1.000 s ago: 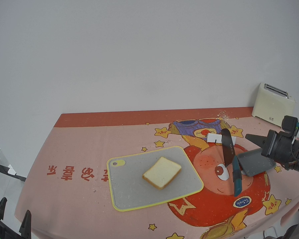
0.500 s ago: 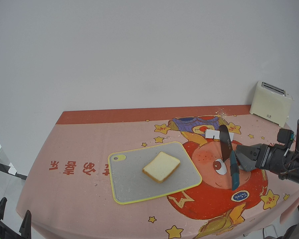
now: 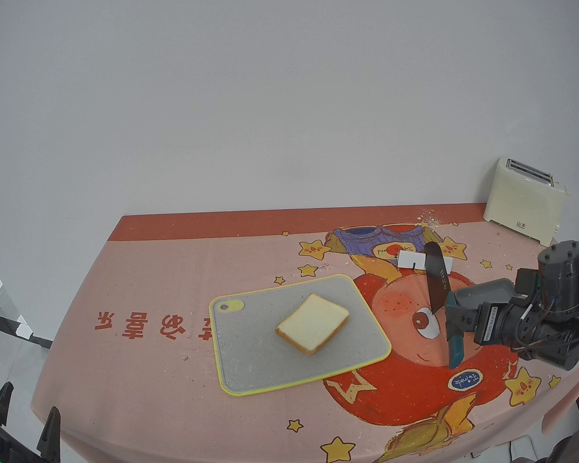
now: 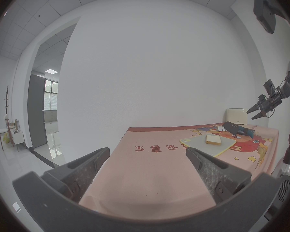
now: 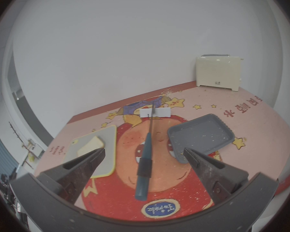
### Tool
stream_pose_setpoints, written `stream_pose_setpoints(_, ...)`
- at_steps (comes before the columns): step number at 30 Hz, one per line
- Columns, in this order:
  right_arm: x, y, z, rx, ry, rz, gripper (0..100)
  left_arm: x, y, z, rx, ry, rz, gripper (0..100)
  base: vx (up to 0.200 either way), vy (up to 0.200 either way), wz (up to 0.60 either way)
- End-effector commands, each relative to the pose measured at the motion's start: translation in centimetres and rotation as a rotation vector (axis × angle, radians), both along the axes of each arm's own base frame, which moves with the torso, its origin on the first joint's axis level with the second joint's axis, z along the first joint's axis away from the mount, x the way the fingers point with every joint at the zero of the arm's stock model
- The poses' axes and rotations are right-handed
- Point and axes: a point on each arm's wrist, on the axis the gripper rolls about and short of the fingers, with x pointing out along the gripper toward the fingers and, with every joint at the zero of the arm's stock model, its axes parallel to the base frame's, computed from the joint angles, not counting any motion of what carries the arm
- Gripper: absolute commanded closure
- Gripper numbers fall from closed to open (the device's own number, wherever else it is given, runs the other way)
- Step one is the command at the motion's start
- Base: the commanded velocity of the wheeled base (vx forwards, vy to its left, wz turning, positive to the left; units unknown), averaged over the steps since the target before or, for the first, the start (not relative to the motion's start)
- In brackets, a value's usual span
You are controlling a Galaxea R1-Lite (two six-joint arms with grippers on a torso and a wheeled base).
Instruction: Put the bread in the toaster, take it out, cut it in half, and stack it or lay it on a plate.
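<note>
A slice of bread (image 3: 312,323) lies flat on a grey cutting board (image 3: 251,348) with a yellow rim, mid-table. To its right a knife (image 3: 439,278) with a dark blade and teal handle leans with its tip on a small white holder (image 3: 413,260). My right gripper (image 3: 455,313) hangs open just above the knife's handle; in the right wrist view the handle (image 5: 145,158) lies between the spread fingers. My left gripper (image 3: 24,419) is open and empty off the table's near left corner, far from the bread (image 4: 213,139).
A cream toaster (image 3: 524,200) stands at the far right corner against the wall. A grey rectangular plate (image 5: 201,135) lies right of the knife, under my right arm. The tablecloth left of the board is bare.
My right gripper has come down and leftwards from over the grey plate to the knife's handle. The head camera shifted slightly early on. Bread, knife and left arm stayed put.
</note>
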Motion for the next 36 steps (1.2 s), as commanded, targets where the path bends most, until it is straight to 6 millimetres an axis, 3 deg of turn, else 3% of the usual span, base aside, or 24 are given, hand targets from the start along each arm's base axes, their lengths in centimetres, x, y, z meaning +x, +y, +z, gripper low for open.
stream_pose_setpoints(1,1.5,0.9,-1.5,-0.034,0.056,-0.006,0,0.1,0.0,-0.5,0.0,0.018,0.0,0,0.0,0.0,0.0)
stream_pose_setpoints(10,2.4,1.4,-2.4,-0.076,0.076,-0.033,0,0.1,0.0,-0.5,0.0,0.018,0.0,0,0.0,0.0,0.0)
stream_pose_setpoints(20,3.7,3.0,-5.0,-0.074,0.088,-0.057,0,0.1,0.0,-0.5,0.0,0.018,0.0,0,0.0,0.0,0.0)
stream_pose_setpoints(36,3.8,2.9,-4.1,-0.067,0.035,-0.096,0,0.1,0.0,-0.5,0.0,0.018,0.0,0,0.0,0.0,0.0)
